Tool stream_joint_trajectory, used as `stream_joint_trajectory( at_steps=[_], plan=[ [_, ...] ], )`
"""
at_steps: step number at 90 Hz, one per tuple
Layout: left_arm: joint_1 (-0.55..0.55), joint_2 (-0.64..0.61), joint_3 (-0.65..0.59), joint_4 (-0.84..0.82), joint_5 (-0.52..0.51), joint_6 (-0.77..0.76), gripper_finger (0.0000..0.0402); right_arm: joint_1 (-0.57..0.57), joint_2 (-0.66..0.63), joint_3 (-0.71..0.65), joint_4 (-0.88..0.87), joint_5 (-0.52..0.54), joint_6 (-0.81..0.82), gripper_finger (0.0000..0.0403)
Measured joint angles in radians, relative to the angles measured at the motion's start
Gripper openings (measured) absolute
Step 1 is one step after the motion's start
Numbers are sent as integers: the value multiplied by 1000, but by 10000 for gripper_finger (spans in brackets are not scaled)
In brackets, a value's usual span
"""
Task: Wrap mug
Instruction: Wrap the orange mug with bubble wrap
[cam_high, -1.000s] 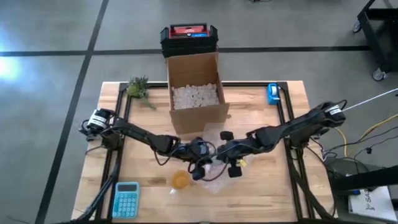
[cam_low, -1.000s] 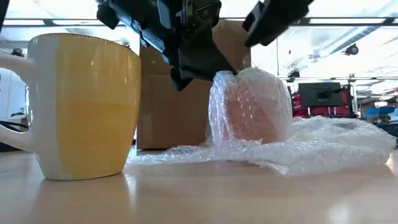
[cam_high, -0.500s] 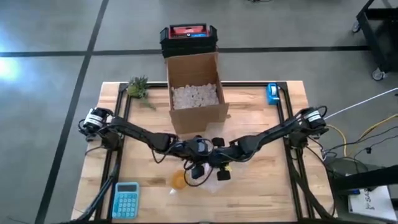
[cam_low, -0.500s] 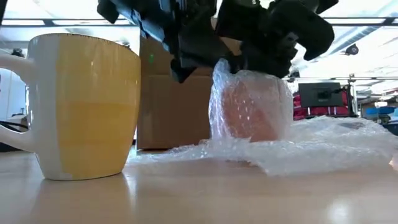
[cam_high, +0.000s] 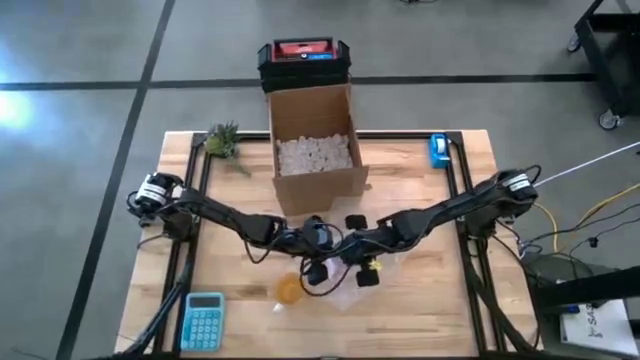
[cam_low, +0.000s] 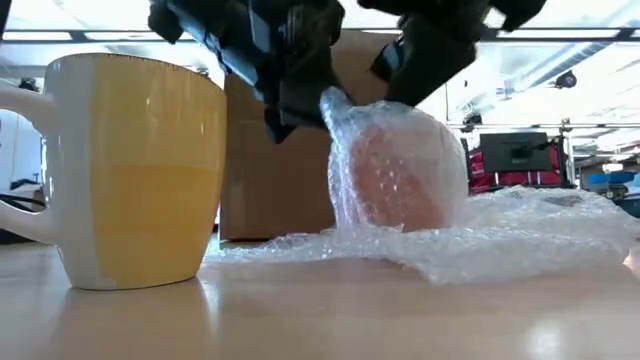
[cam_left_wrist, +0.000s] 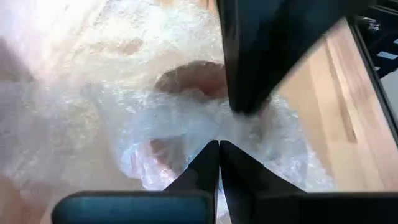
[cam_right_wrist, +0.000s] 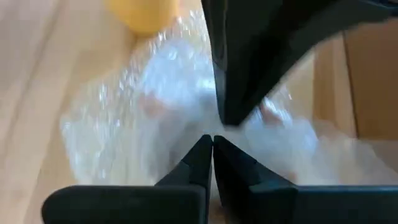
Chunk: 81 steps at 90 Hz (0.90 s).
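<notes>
**Both grippers at the half-wrapped mug, centre of table**

Wooden table (cam_high: 420, 300) with a dark frame, on a grey floor. At the far edge stands an open cardboard box (cam_high: 313, 150) holding white packing filler; behind it on the floor, a black and red case (cam_high: 303, 55). A small green plant (cam_high: 223, 140) lies near the far left corner, a blue tape dispenser (cam_high: 438, 150) at the far right, a teal calculator (cam_high: 203, 320) at the near left.

Task object: an orange-pink mug (cam_low: 400, 185), upright on a sheet of bubble wrap (cam_low: 520, 235) that is drawn up around and over it. It sits just in front of the box, near the table's centre. A yellow mug (cam_low: 135, 170) stands bare just beside the wrap, on its left in the low view.

Left gripper (cam_left_wrist: 219, 149): fingertips pressed together in its wrist view, with a fold of bubble wrap pinched between them above the mug.

Right gripper (cam_right_wrist: 212, 144): fingertips likewise closed together right at the wrap over the mug; whether film is actually caught between them cannot be told.

Both arms meet over the mug from opposite sides in the high view, with the grippers close together
</notes>
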<state>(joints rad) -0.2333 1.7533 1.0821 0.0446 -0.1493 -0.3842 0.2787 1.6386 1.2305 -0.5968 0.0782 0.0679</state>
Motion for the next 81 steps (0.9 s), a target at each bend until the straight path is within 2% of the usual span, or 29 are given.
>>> stream_joint_trajectory(
  at_steps=[7, 24, 56, 70, 81],
  plan=[
    [0, 6, 0, 5, 0, -3, 0, -2, -22, 5, -6, 14, 5, 2],
    [0, 12, 0, 9, 0, -6, 0, -5, -17, -1, 66, 150, -9, 2],
    [1, -15, 0, -32, 5, -10, 0, -13, 207, -11, 113, 74, 7, 2],
    [0, -47, 1, -36, 9, -6, 0, -13, 238, -11, 119, 69, 11, 2],
    [-2, -81, 3, -101, 9, -6, 0, -16, 227, -11, 113, 60, 4, 2]
  ],
)
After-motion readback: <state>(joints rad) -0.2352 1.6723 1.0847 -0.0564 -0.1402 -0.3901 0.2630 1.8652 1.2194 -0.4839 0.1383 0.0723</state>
